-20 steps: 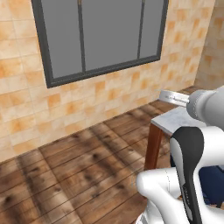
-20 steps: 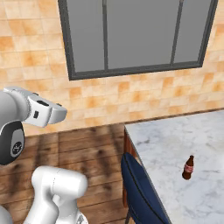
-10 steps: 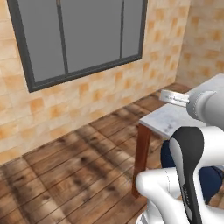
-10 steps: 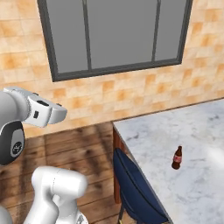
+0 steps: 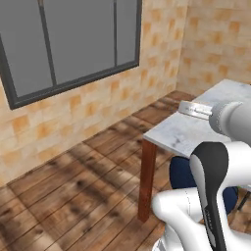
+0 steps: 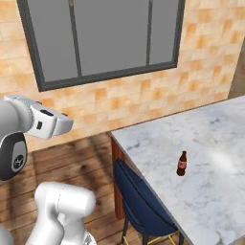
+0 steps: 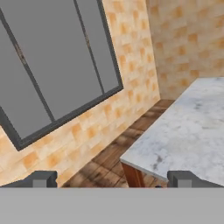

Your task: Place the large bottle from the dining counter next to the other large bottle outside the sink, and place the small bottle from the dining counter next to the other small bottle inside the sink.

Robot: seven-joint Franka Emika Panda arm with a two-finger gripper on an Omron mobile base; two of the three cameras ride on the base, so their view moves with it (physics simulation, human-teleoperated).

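Standing upright on the dining counter (image 6: 206, 143), the small bottle (image 6: 182, 164), neck up

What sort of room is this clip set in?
Probably a dining corner of a rendered kitchen: a marble table on wooden legs, a blue chair tucked under it, a small bottle on top, tiled walls and a window.

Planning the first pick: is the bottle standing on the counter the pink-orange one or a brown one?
A brown one: the small bottle, dark brown, long-necked, with a red label, upright on the dining counter past the blue chair.
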